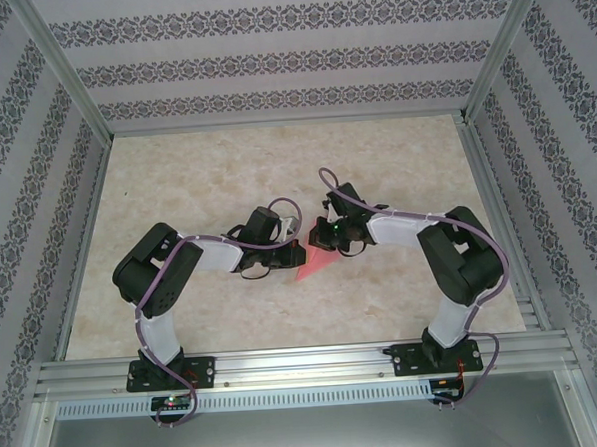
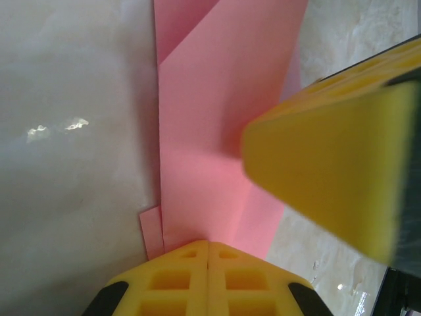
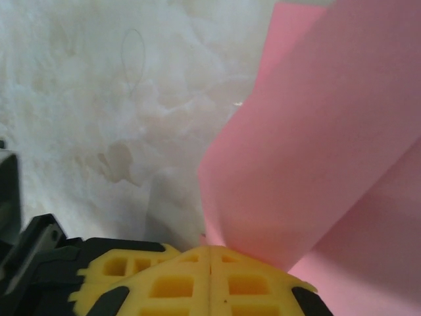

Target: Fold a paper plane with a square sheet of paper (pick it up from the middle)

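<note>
The pink-red sheet of paper (image 1: 313, 267) lies folded into a pointed shape mid-table, between my two grippers. My left gripper (image 1: 293, 249) is at its left edge. In the left wrist view the yellow fingers (image 2: 177, 276) are pressed together, the left gripper (image 2: 208, 243) shut on the sheet of paper (image 2: 210, 131) where a crease runs into the seam. My right gripper (image 1: 324, 243) is over the back part of the sheet. In the right wrist view the right gripper (image 3: 210, 248) is shut on the paper (image 3: 316, 151), which curls upward from its tip. One right finger (image 2: 329, 164) looms over the sheet.
The marble-patterned table (image 1: 225, 167) is fenced by an aluminium frame (image 1: 286, 364) and patterned walls. Both arms bend inward, their wrists close together over the middle of the table.
</note>
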